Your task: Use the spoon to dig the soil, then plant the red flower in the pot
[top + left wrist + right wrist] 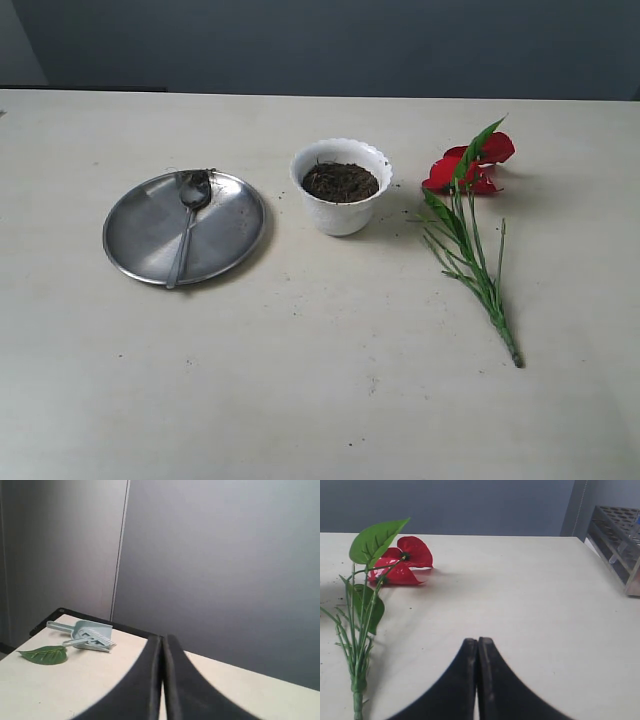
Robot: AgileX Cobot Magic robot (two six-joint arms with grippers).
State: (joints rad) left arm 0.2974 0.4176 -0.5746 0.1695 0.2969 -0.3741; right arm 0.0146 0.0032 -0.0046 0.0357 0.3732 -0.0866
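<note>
Pot [341, 218] holds soil [340, 182], plate [140, 232] holds spoon [186, 228]; left gripper [162, 639] and right gripper [478, 642] closed.

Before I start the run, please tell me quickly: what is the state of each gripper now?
Left gripper: jaws closed, holding nothing.
Right gripper: jaws closed, holding nothing.

Soft, even light fills all views, the pot [341, 212] and flower [470, 172] casting only faint shadows on the pale table [320, 390], the plate [145, 235] showing a dull sheen without glare, while the dark jaws look soft-edged up close and the wall [225, 580] beyond them is dim grey.
</note>
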